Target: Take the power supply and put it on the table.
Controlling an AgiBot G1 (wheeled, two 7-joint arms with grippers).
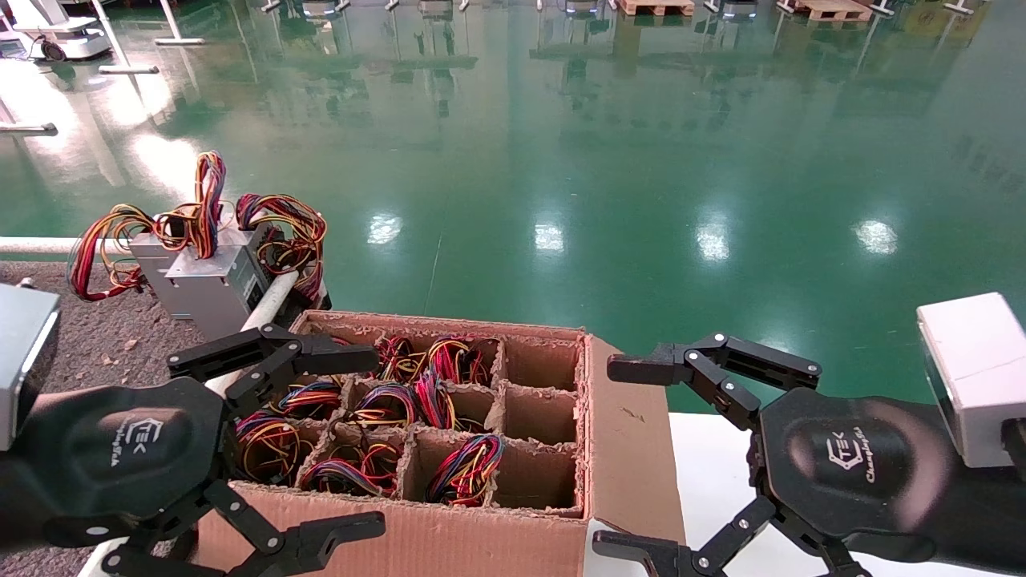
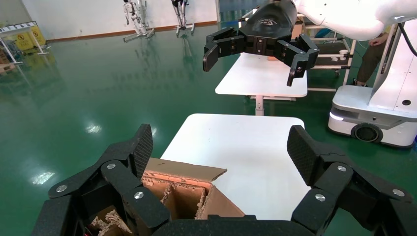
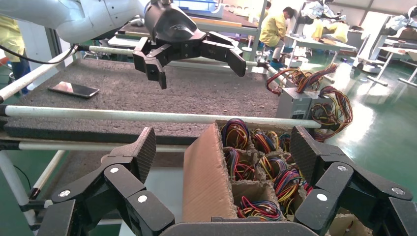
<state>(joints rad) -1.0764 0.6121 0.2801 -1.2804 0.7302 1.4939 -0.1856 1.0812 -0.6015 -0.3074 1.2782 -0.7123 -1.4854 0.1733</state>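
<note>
In the head view, the left tool [image 1: 321, 445] hovers over the near left corner of the cardboard carton [image 1: 633, 449], fingers spread wide and holding nothing; the right tool [image 1: 633, 461] hangs at the carton's right flap, equally spread and empty. The carton's divider cells hold power supplies, of which only the wire bundles [image 1: 465, 469] show; several right-hand cells are vacant. Two grey boxes [image 1: 204, 276] already stand at the table [image 1: 96, 336] edge beside the white rail [image 1: 268, 304]. Risk, as a judgement: fingers descending into a cell may close on loose wires instead of the metal body, so the unit could slip or drag a neighbouring bundle; the thin dividers could also snag. The left wrist view adds the white surface [image 2: 236, 147] beyond the carton, only partly visible in the head view, but shows no wiring. The right wrist view alone reveals a phone [image 3: 73, 89] lying on the table, an obstacle for placement, and looks along the cells from the side.
</note>
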